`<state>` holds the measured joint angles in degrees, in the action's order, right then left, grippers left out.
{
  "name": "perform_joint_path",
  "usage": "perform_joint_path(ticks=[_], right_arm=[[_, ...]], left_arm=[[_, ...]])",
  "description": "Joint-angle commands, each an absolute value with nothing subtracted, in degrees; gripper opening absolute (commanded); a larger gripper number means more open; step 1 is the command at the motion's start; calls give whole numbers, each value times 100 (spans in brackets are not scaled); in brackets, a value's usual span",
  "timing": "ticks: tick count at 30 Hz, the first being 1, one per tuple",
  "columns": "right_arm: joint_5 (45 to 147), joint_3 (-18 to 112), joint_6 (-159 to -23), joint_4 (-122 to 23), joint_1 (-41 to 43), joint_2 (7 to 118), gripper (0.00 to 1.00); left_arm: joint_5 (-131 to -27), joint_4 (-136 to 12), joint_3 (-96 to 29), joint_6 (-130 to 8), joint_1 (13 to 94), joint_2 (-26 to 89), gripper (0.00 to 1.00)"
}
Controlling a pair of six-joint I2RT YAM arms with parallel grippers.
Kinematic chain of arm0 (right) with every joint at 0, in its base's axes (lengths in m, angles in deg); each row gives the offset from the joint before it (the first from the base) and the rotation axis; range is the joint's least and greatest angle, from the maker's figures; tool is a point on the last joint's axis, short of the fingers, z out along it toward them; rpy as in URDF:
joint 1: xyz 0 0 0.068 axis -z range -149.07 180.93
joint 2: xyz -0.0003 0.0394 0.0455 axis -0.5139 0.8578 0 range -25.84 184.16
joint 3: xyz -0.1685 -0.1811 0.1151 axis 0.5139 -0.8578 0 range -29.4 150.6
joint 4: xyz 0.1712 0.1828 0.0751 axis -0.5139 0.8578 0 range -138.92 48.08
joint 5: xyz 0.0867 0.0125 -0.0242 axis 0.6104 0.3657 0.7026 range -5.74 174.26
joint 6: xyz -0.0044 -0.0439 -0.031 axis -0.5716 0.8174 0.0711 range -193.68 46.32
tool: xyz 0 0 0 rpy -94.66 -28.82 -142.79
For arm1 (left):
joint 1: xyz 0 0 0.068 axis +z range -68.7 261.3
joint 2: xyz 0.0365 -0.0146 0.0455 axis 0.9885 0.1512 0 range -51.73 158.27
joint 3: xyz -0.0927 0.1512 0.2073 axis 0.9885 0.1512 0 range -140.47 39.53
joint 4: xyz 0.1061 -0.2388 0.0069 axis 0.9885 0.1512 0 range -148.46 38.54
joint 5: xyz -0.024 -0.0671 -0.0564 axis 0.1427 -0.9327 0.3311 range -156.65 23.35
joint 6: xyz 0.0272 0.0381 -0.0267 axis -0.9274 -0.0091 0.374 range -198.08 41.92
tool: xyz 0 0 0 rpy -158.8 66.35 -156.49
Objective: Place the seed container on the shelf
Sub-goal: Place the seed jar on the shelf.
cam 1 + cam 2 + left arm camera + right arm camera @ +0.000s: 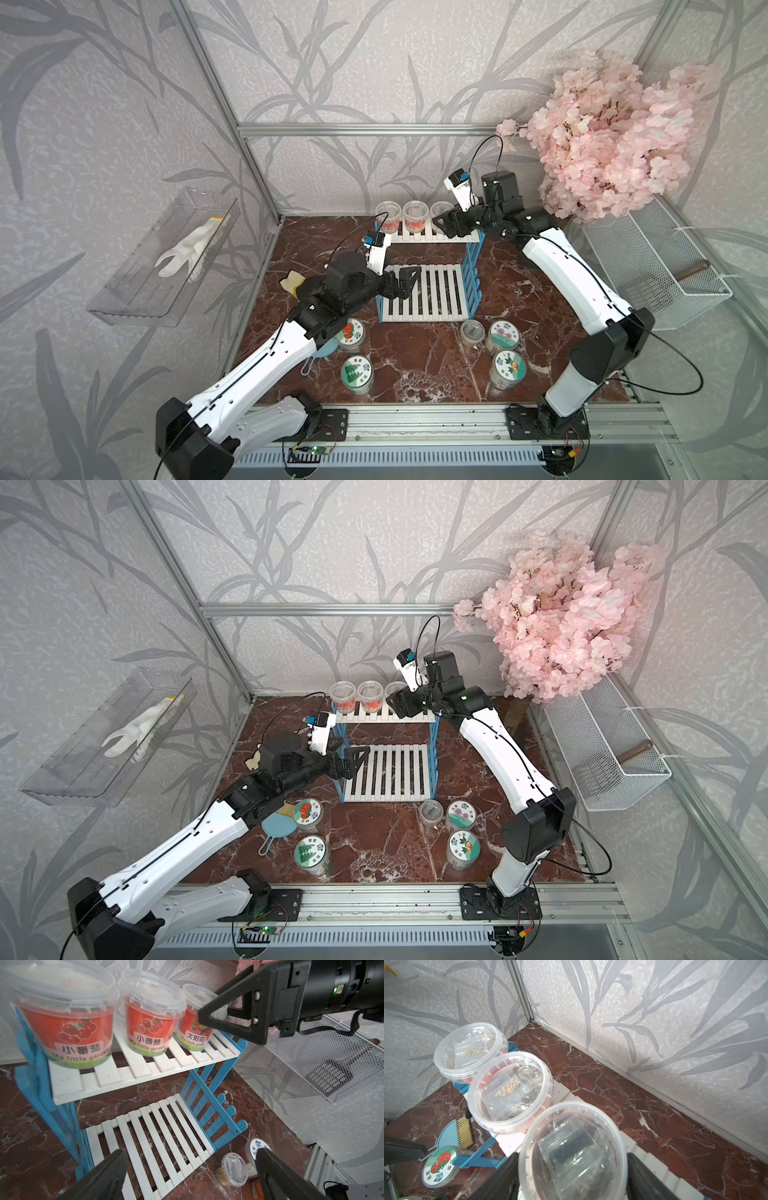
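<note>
Top views, left to right. left gripper (402, 284) hovers over the left end of the lower tier of the shelf (419, 318), centre of frame. Its jaws are wide apart with nothing between them.

Above centre, the upper tier holds three clear tubs in a row: left tomato tub (388, 214), middle tomato tub (415, 214), then the seed container (571, 1147) at the right end. It's upright, base on the slats. right gripper (440, 222) sits over that end with one jaw on each side of the tub. Right wrist view shows both jaws against its wall, but I can't tell if they're squeezing or just lying alongside.

My read: this is the placement step, near its end, and the tub looks seated. Next move needs the jaws spread clear of the rim. Then a straight pull-back toward the right of frame, no sideways drift.

Hazards:
- Middle tomato tub is just beside the seed container, so a nudge could chain down the row.
- blue side frame (473, 266) is right under the gripper.
- pink blossoms (611, 137), upper right, hang near the right arm (561, 274).

Around:
- clear wall tray (120, 286), far left, holding a white glove (183, 255)
- dustpan (277, 825) and brush (286, 811), beside the left arm (187, 845)
- left jar pair (351, 332), lower left of the shelf
- small clear cup (473, 332) and right jar pair (503, 334), lower right on the table (415, 365)
- mesh basket (648, 266), far right

None of these look to be in the retreat path.
</note>
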<state>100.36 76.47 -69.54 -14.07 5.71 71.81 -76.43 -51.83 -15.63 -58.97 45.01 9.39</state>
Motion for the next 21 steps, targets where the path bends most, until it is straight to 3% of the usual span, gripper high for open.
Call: perform_joint_path(ticks=[1,12,21], right_arm=[[10015,7608,-6981,-1614,589,7084,78],[9908,7548,-7011,-1693,601,7048,85],[9920,7495,-7036,-1621,598,6904,83]], left_arm=[[-7673,-5109,-1712,-5945,4520,919,100],[-7728,-5078,-1723,-5951,4521,926,100],[-7724,-5056,-1753,-5980,4519,925,100]])
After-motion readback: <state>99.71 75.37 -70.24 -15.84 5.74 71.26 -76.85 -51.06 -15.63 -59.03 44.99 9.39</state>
